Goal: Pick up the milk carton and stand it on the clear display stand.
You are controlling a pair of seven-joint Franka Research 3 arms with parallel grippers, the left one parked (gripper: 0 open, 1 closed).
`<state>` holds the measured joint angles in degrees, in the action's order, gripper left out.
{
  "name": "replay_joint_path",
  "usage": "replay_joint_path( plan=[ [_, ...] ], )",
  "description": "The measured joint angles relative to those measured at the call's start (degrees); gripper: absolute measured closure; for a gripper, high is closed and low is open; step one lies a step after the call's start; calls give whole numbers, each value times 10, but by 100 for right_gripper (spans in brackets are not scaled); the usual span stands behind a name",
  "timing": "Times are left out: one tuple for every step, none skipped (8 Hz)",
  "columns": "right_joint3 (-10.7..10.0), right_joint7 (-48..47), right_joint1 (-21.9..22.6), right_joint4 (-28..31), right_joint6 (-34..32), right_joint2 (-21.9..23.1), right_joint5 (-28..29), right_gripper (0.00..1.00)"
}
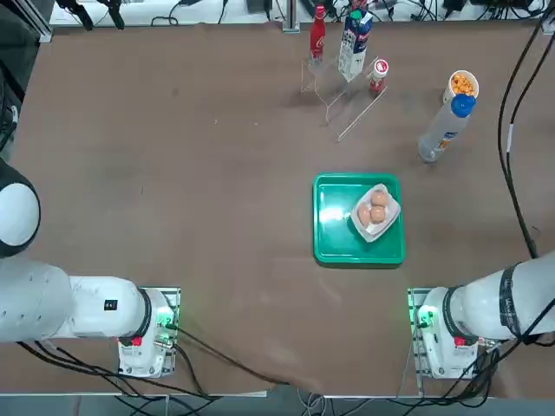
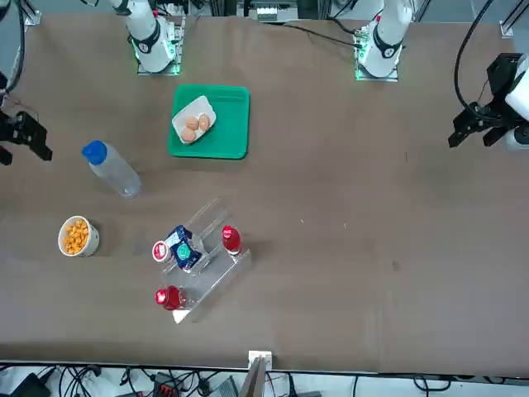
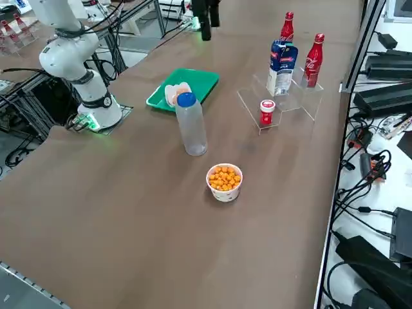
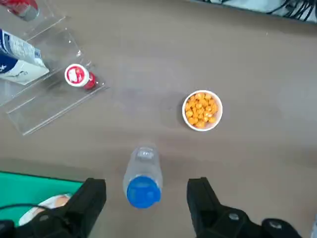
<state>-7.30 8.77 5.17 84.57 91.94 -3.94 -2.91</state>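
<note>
Milk carton on clear display stand: flanked by red bottles; near-side table unobstructed.

White-and-blue milk carton; green tray; blue-capped bottle.

Place: robot lab
Signs: arms bolted to a brown table, cables trailing along its edges, camera rigs around
</note>
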Motion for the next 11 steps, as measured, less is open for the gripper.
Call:
replay_joint_path(
  plan=[
    [1,0,-9,34,6,25,3,0],
    [8,1,-19,63,11,47,4,0],
    [27,1,-33,82,13,63,4,0],
    [51,-1,-45,93,14,71,4,0],
    [65,-2,-50,97,17,74,4,0],
    [69,-3,-51,98,20,74,4,0],
    [70,-3,-53,98,20,74,6,0],
    [70,-3,-54,98,20,74,10,0],
    [70,-3,-56,98,20,74,21,0],
    [70,-10,-58,98,20,74,35,0],
    [70,-20,-58,98,20,75,41,0]
  ],
)
